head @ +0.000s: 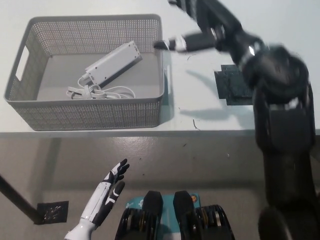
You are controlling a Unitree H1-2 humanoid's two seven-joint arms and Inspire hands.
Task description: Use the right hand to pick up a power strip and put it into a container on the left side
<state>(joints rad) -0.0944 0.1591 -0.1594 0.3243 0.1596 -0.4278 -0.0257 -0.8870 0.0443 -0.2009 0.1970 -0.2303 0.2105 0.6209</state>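
A white power strip (111, 63) with its coiled white cord (96, 92) lies inside the grey mesh basket (95, 116) on the left of the white table. My black right hand (202, 27) hovers over the table just right of the basket's far right corner, open, fingers spread, holding nothing. Its arm comes up from the bottom right. My white left hand (106, 195) rests open below the table's front edge at the lower left.
A dark square mat (232, 84) lies on the white table (200, 115) to the right of the basket. Another dark square (51, 212) sits on the floor at lower left, beside a black table leg (15, 200).
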